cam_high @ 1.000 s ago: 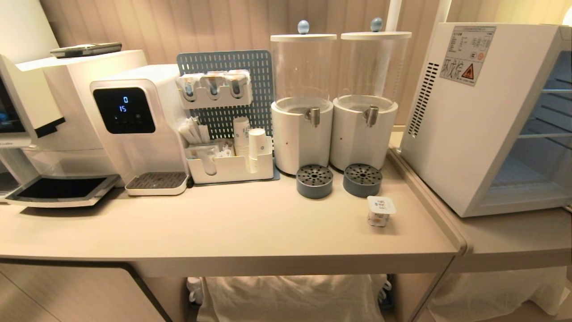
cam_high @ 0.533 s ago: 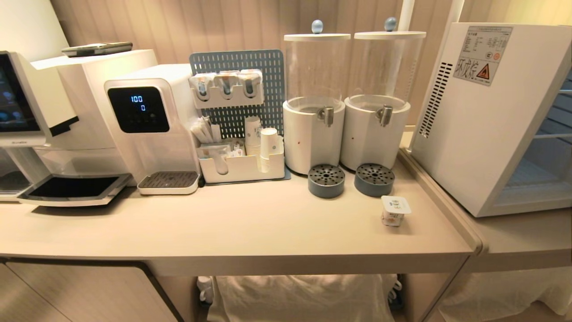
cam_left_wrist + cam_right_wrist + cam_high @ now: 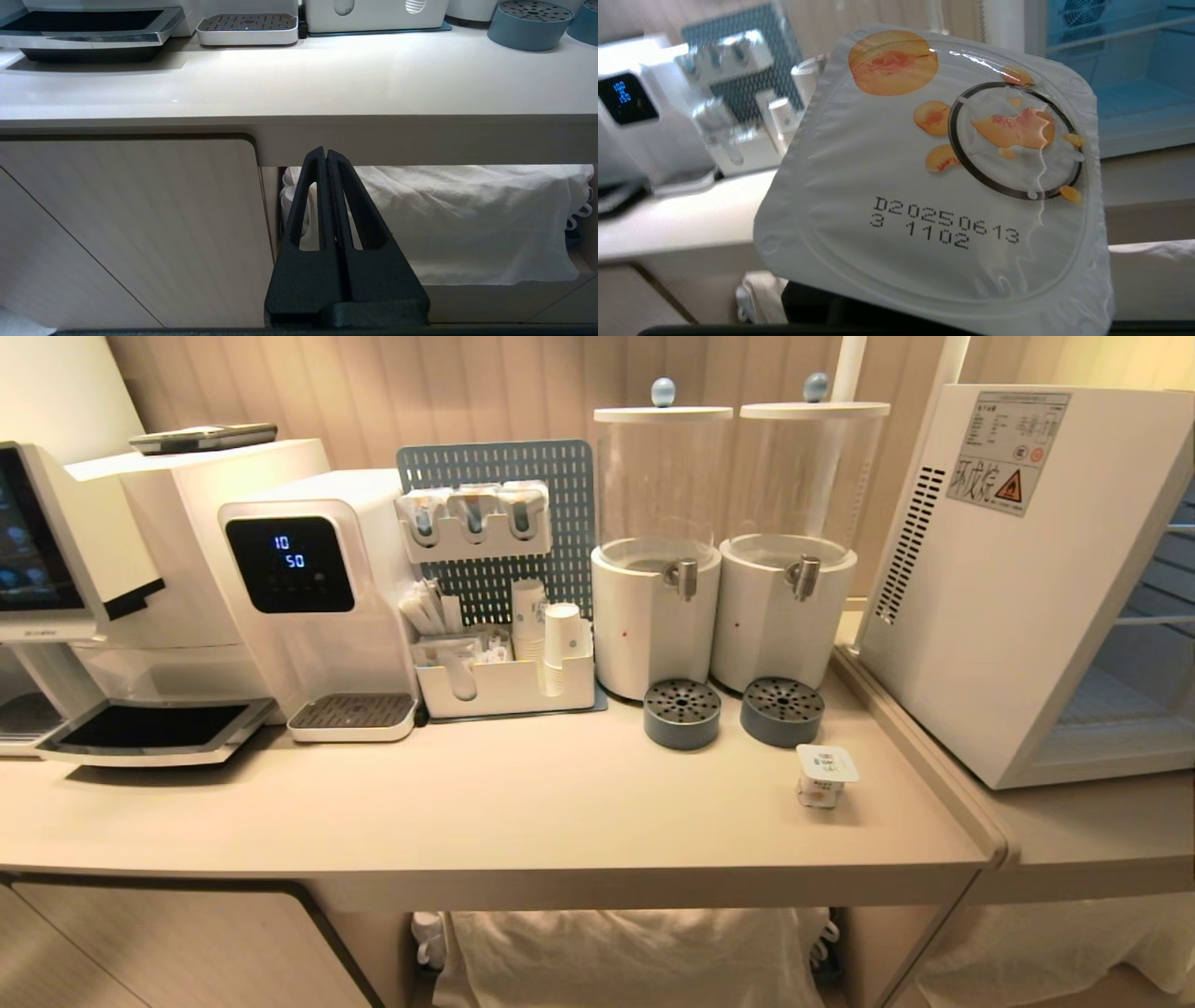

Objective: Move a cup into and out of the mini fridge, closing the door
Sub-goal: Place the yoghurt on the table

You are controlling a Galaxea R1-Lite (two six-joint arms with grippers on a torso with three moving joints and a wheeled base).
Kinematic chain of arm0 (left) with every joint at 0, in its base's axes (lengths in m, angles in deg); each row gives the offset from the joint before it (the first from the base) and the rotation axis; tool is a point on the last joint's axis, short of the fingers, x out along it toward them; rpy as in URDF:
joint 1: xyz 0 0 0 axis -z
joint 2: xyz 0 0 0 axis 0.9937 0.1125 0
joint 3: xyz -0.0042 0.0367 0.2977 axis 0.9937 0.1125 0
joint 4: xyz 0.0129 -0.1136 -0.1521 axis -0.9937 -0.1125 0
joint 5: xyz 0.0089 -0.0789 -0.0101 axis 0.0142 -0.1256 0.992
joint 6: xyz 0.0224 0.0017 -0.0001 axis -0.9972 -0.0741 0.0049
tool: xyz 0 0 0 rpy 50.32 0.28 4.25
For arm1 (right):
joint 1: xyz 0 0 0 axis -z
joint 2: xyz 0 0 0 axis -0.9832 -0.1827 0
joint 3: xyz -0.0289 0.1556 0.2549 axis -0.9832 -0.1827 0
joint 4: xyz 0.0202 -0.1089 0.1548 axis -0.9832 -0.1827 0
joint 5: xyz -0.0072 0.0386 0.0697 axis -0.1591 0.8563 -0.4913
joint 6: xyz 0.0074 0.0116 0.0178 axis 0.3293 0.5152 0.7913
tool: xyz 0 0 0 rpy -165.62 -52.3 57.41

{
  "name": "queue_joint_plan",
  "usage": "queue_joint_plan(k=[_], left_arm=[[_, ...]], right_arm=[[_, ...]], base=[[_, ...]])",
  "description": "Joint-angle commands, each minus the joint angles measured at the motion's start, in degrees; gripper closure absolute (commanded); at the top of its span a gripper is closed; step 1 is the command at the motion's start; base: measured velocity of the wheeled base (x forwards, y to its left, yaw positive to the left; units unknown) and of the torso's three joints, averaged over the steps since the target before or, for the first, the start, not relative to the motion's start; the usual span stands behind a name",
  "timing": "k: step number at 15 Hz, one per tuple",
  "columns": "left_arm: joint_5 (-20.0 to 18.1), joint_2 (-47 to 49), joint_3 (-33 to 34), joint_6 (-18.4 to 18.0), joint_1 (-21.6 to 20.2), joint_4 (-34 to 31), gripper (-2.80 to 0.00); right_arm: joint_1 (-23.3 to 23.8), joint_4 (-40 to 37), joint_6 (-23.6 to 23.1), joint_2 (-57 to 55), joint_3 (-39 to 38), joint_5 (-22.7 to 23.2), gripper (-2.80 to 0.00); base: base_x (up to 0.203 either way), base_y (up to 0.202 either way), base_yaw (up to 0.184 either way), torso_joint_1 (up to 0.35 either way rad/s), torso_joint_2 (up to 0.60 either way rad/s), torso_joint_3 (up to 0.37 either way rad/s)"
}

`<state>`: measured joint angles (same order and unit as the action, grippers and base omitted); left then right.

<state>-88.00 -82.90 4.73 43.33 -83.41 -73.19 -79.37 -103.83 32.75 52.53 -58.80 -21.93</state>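
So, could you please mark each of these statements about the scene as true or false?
1. The left claw is shut, low in front of the counter's edge. True.
2. A small yogurt cup stands on the counter near the two grey drip trays. True.
3. The mini fridge is closed. False: its front is open, with the wire shelves and interior showing.
4. The clear dispensers have no lids. False: each carries a flat lid with a blue knob.
5. The cup close before the right wrist camera has lost its lid. False: its foil lid, printed with peaches, is on.
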Motion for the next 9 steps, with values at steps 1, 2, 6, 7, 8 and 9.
queue_joint_plan(k=[1,2,6,7,8,9], left_arm=[[-0.04,-0.02,0.0,0.06,0.02,-0.02,0.0],[-0.04,-0.02,-0.01,0.08,0.04,-0.02,0.0],[-0.04,-0.02,0.0,0.26,0.04,0.07,0.0],[-0.04,-0.02,0.0,0.26,-0.04,0.07,0.0],[-0.04,-0.02,0.0,0.26,0.04,0.07,0.0],[-0.04,-0.02,0.0,0.26,-0.03,0.07,0.0]], right_arm=[[-0.02,1.44,1.57,-12.61,4.26,-1.07,0.0],[-0.06,3.76,2.04,-20.8,4.97,-1.62,0.0],[-0.9,17.95,-0.76,-49.85,3.25,7.8,0.0],[-1.57,24.27,-2.23,-56.37,1.93,10.86,0.0],[-2.76,30.64,-3.93,-62.64,0.55,13.07,0.0],[-4.33,37.12,-5.93,-69.39,-0.8,14.65,0.0]], base=[[0.0,0.0,0.0,0.0,0.0,0.0],[0.0,0.0,0.0,0.0,0.0,0.0],[0.0,0.0,0.0,0.0,0.0,0.0],[0.0,0.0,0.0,0.0,0.0,0.0],[0.0,0.0,0.0,0.0,0.0,0.0],[0.0,0.0,0.0,0.0,0.0,0.0]])
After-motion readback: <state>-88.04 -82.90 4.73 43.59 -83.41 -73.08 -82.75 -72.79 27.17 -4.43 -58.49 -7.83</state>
